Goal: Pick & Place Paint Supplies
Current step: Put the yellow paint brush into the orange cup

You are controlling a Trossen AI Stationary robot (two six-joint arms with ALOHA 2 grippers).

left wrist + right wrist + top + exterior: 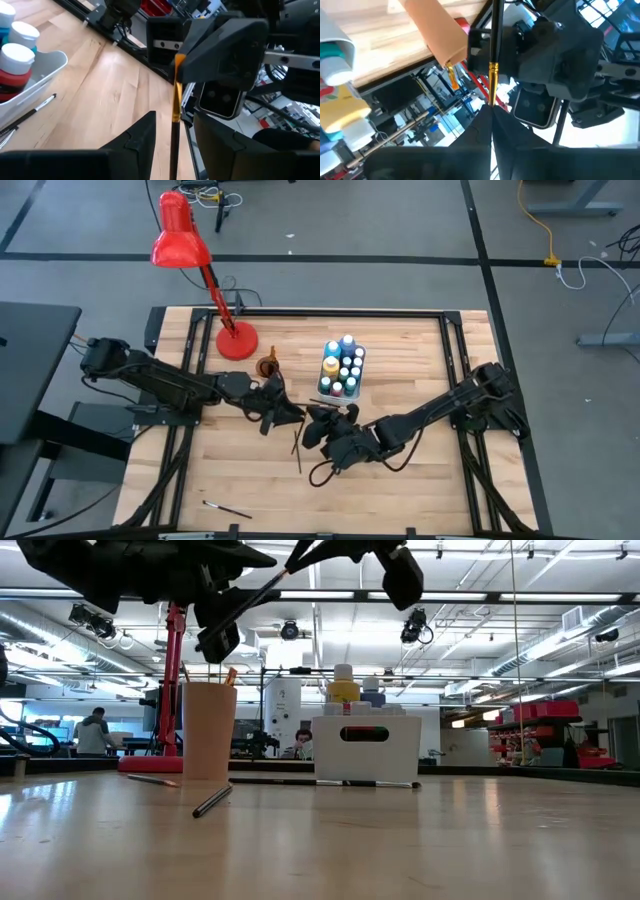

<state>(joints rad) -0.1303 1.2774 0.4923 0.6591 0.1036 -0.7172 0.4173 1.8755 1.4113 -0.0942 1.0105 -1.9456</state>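
Observation:
A thin dark-handled brush (175,135) with a gold ferrule (492,70) is held up in the air between my two grippers, above the middle of the table; it shows as a slanting line in the low view (260,590). My right gripper (491,116) (318,426) is shut on it. My left gripper (174,150) (285,408) is open, one finger on each side of the handle. The white bin of white-capped paint bottles (342,370) stands just beyond them, and the tan cup of brushes (267,366) is to its left. My right gripper pinches the brush between its two shut fingers at the bristle end, just past the gold ferrule (492,95). The fingers lie along the brush, which runs straight out from them toward my left gripper. It is lifted clear of the table.
A red desk lamp (190,250) stands at the far left of the table. Loose brushes lie on the wood: one below the grippers (298,448) (212,801), one along the bin's front (320,781), one near the near edge (228,508). People show in the room behind.

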